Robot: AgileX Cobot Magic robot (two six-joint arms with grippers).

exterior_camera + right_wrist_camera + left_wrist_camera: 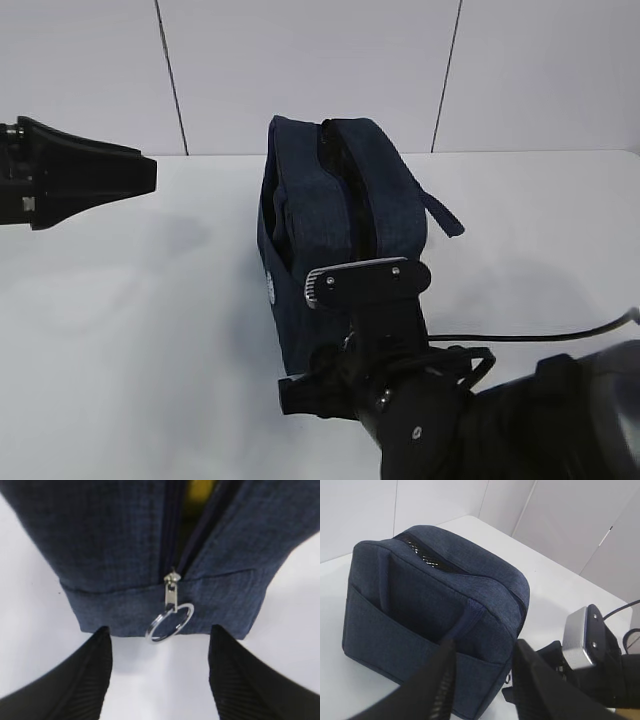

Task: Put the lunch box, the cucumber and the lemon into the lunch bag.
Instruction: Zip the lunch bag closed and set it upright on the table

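Observation:
The navy lunch bag (340,220) stands upright mid-table with its top zipper partly open. In the right wrist view its end (110,545) faces me, and the silver ring pull (170,622) hangs at the end of the zipper. A bit of yellow, the lemon (200,490), shows through the gap. The lunch box and the cucumber are hidden. My right gripper (160,630) is open, with its fingers either side of the ring and just short of the bag. My left gripper (482,655) is open and empty. It hovers to the left of the bag (435,605).
The white table (120,330) runs to a white panelled wall behind. The right arm's wrist with its silver camera mount (365,283) sits in front of the bag, and it also shows in the left wrist view (585,635). A black cable (530,337) trails right.

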